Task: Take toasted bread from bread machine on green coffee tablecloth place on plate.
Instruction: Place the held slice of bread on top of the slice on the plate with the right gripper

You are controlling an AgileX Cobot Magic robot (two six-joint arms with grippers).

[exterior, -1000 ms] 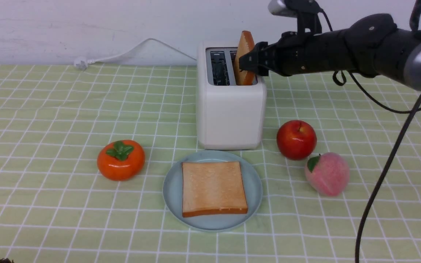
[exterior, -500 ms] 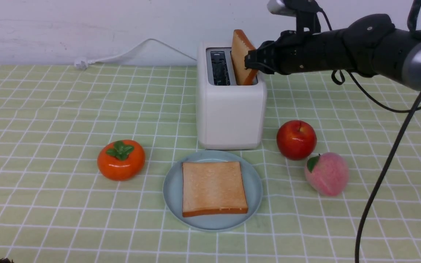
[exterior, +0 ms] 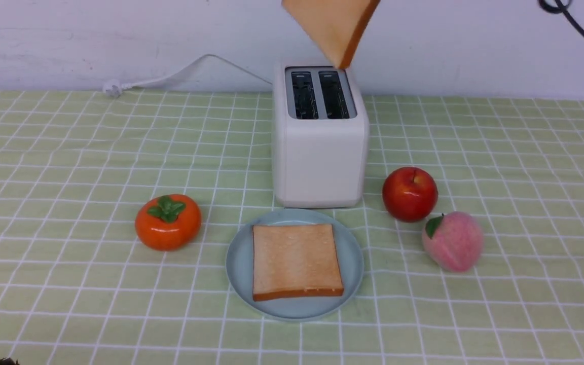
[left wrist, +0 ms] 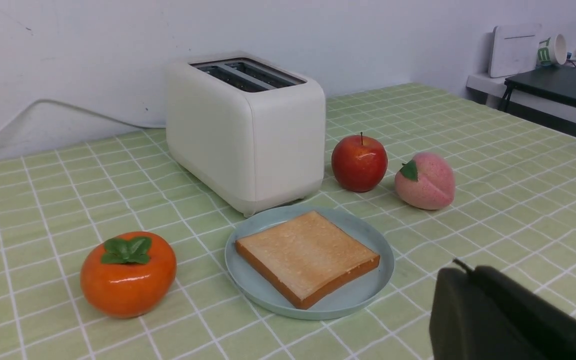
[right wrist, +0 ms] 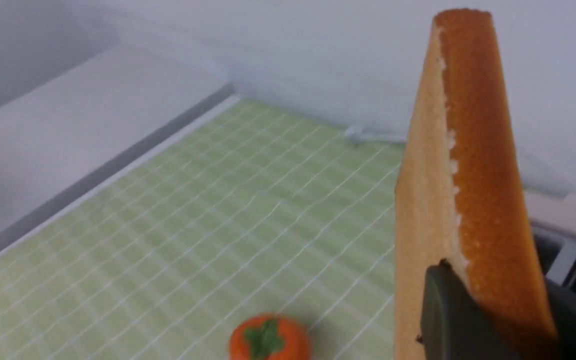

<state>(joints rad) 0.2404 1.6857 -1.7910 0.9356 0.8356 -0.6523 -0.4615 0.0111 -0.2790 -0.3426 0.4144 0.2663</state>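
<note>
The white bread machine stands on the green coffee tablecloth, and both its slots are empty. One slice of toasted bread lies flat on the pale blue plate in front of it. My right gripper is shut on the second slice. It holds that slice on edge in the air above the machine, and the slice's lower part shows at the top of the front view. My left gripper is shut and empty, well above the level of the plate.
An orange persimmon sits left of the plate. A red apple and a pink peach sit to its right. The machine's white cord runs along the back wall. A side table stands beyond the cloth.
The right gripper has lifted the slice out of the machine's right slot and up. The arm has left the front view through the top. The right slot is now empty.
</note>
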